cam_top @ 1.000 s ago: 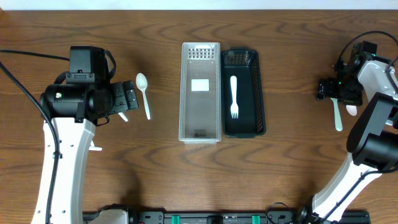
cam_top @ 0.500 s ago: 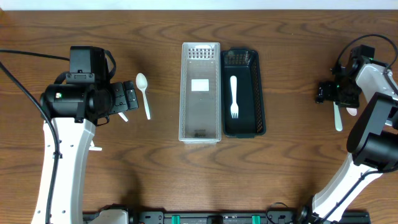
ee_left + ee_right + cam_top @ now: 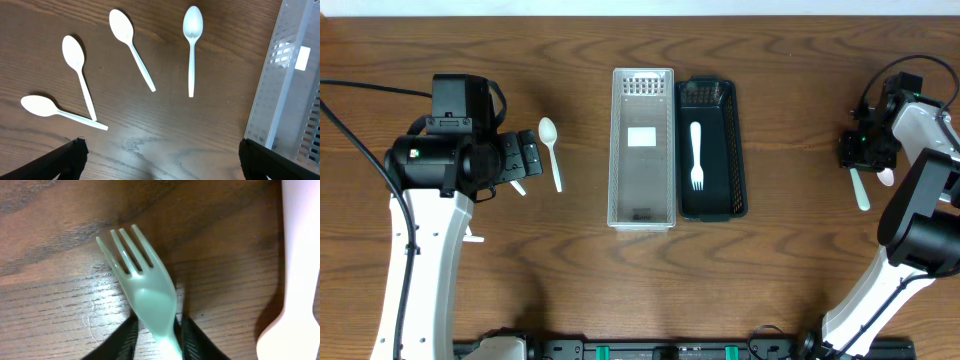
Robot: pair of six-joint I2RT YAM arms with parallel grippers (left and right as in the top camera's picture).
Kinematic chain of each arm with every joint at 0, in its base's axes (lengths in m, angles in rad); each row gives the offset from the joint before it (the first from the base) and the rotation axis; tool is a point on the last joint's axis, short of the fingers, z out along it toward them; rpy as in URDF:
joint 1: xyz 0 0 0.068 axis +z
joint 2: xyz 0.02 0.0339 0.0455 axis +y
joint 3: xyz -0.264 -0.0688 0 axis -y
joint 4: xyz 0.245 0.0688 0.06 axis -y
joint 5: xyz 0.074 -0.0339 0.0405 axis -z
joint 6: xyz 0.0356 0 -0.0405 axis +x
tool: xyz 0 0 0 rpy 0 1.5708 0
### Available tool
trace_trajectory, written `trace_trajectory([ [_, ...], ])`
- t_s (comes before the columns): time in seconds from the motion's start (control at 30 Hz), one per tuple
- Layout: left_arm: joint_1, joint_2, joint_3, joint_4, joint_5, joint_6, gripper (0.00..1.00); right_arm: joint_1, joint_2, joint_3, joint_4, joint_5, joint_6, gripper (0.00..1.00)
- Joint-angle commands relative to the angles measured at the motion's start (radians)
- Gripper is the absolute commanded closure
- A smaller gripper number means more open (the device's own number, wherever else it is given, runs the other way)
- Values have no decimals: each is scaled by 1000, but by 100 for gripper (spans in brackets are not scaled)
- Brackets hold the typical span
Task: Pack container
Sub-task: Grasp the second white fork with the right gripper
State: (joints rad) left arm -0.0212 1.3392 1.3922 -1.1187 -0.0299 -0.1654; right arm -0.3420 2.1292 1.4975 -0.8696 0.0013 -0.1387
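Observation:
A clear container (image 3: 642, 148) and a black container (image 3: 712, 150) stand side by side mid-table; a white fork (image 3: 696, 155) lies in the black one. On the wood at the far right lies another pale fork (image 3: 145, 295), tines pointing away. My right gripper (image 3: 157, 342) is down over it, the fingers (image 3: 122, 340) pressed in on either side of its neck. The same fork's handle (image 3: 860, 187) sticks out below that gripper (image 3: 865, 150) in the overhead view. My left gripper (image 3: 160, 160) hangs wide open above several white spoons (image 3: 192, 45), holding nothing.
A second white utensil (image 3: 295, 280) lies just right of the gripped fork. One spoon (image 3: 551, 152) shows beside the left gripper (image 3: 525, 160); the arm hides the others from above. The clear container's wall (image 3: 290, 90) is to the right of the spoons.
The right gripper's fingers have closed in on the fork at the far right, and the fork has shifted slightly. The left arm has not moved.

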Motion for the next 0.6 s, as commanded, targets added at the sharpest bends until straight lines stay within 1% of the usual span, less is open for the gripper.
trace_trajectory([
  [0.0,4,6,13,-2,-5,-16,2,-5,11,-20,-1,-13,4,74],
  [0.03,4,6,13,-2,-5,-16,2,-5,11,-21,-1,-13,4,78],
  [0.1,4,6,13,-2,-5,-16,2,-5,11,-20,-1,-13,4,81],
  [0.27,4,6,13,-2,-5,-16,2,-5,11,-20,0,-13,12,82],
  [0.3,4,6,13,-2,-5,-16,2,-4,11,-20,0,-13,15,83],
  [0.37,4,6,13,-3,-5,-16,2,-4,10,-19,0,-14,29,84],
  [0.57,4,6,13,-3,-5,-16,2,28,-39,33,-56,-46,40,83],
])
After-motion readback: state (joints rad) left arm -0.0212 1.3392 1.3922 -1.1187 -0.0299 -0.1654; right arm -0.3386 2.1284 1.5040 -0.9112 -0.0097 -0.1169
